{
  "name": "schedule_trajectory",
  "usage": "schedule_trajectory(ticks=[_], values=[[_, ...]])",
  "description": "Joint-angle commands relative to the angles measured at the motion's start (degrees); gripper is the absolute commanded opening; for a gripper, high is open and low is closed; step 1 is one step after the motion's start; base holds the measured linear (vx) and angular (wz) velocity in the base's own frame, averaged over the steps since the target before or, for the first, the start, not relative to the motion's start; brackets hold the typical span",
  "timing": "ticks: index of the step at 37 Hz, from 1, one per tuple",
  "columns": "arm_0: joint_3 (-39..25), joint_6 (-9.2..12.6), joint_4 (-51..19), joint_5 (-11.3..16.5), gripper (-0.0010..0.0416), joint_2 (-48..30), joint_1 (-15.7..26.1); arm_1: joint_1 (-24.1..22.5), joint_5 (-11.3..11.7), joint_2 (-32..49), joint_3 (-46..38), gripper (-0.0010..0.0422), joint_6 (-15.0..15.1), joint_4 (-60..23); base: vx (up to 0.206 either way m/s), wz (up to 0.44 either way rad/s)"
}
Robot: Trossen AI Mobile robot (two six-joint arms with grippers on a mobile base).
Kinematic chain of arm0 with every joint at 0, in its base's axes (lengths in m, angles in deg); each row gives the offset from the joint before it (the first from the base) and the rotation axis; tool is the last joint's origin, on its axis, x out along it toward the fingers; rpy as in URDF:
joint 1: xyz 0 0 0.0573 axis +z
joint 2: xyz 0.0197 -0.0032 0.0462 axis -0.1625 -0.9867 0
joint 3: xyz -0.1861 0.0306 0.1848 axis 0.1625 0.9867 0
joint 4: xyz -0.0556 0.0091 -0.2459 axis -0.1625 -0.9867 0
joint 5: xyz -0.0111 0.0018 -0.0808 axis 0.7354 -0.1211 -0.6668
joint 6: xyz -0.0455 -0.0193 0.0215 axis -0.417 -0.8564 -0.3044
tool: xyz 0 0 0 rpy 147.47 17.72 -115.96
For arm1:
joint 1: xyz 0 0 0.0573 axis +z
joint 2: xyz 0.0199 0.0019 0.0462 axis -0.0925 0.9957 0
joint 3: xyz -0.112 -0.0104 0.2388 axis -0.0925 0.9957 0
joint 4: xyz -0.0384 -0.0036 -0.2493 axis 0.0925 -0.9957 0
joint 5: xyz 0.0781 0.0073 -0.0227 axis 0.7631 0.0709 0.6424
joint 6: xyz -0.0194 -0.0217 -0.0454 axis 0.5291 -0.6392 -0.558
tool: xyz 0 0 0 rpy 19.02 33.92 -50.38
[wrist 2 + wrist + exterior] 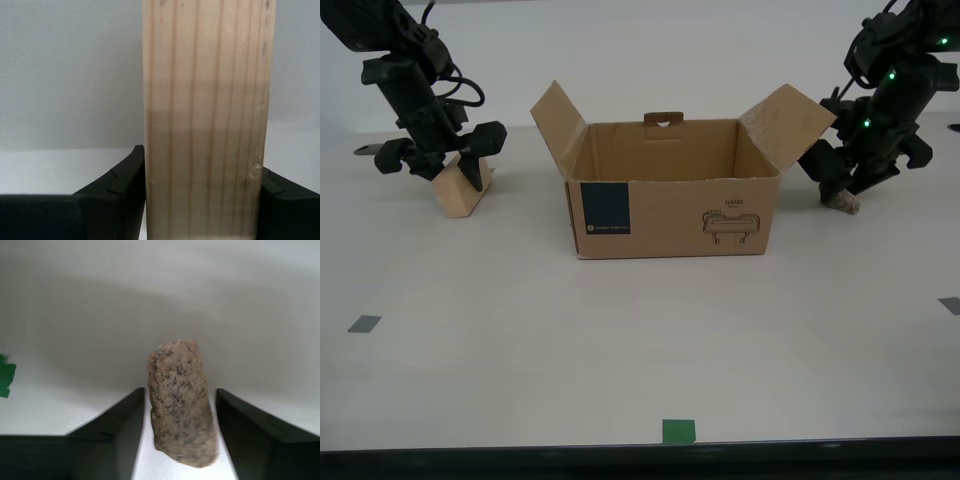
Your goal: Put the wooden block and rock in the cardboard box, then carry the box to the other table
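Both things sit outside the cardboard box (670,190): my second gripper (200,200) squeezes the wooden block (207,120), while my first gripper (175,435) has open fingers (122,432) around the rock (181,407).

The brown corrugated cardboard box (670,190) carries a dark teal square label (605,209) on its front, with small pale print too tiny to read. Beside a line drawing (731,226), one short word appears to read "HAND".

The wooden block (207,120) is cut off by the edge at 12 and 6 o'clock in the second wrist view. In the exterior view, the cardboard box (670,215) has print too small to read, and the rock (841,203) is half hidden under my first claw (847,178).
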Motion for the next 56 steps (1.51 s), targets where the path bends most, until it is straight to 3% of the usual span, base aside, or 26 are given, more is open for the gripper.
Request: schedule_trajectory(ticks=[1,7,12,43,50,56], values=[[-0.1,0.4,0.3,-0.2,0.0263,0.2,0.0,0.0,-0.2,0.0,0.0,-0.0001,-0.1,-0.6,0.000,0.000],[-0.1,0.4,0.4,-0.3,0.0353,0.2,0.0,0.0,-0.2,0.0,0.0,-0.0001,-0.1,-0.7,0.000,0.000],[-0.1,0.4,0.5,-0.3,0.0373,0.2,0.1,0.0,-0.2,0.0,0.0,-0.0001,-0.1,-0.8,0.000,0.000],[-0.1,-0.5,2.6,-0.8,0.0245,0.2,0.1,0.0,-0.2,0.0,0.0,-0.0001,-0.1,-1.7,0.000,0.000],[-0.1,-0.5,2.6,-0.8,0.0239,0.2,0.1,0.0,-0.2,0.0,0.0,-0.0001,-0.1,-2.2,0.000,0.000],[0.0,-0.5,3.0,-0.8,0.0267,0.2,0.1,0.0,-0.2,0.0,0.0,0.0000,-0.1,-2.5,0.000,0.000]])
